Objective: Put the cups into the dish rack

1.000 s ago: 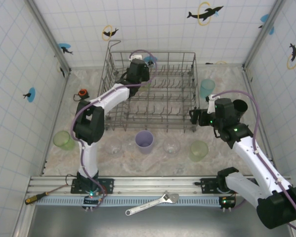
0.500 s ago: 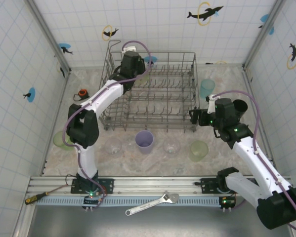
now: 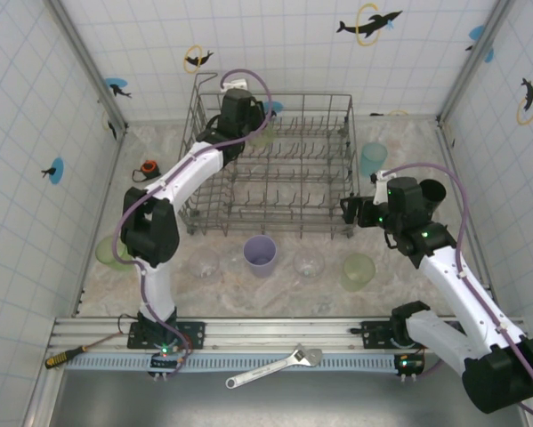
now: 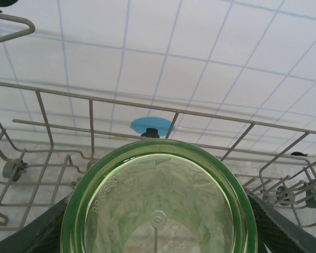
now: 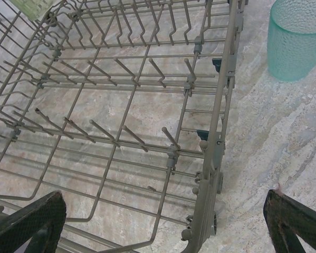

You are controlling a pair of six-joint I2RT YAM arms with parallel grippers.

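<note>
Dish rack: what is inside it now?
Bare tines, plus a green cup held by the left gripper above the back edge. The arm hides what lies beneath it.

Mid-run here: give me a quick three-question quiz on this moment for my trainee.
1. True or false: the left gripper holds a green cup over the dish rack.
2. Which cup stands just in front of the rack, between two clear cups? A teal, B lavender, C black.
3. Fill in: the right gripper is ____, with nothing between its fingers.
Key: 1 true; 2 B; 3 open.
</note>
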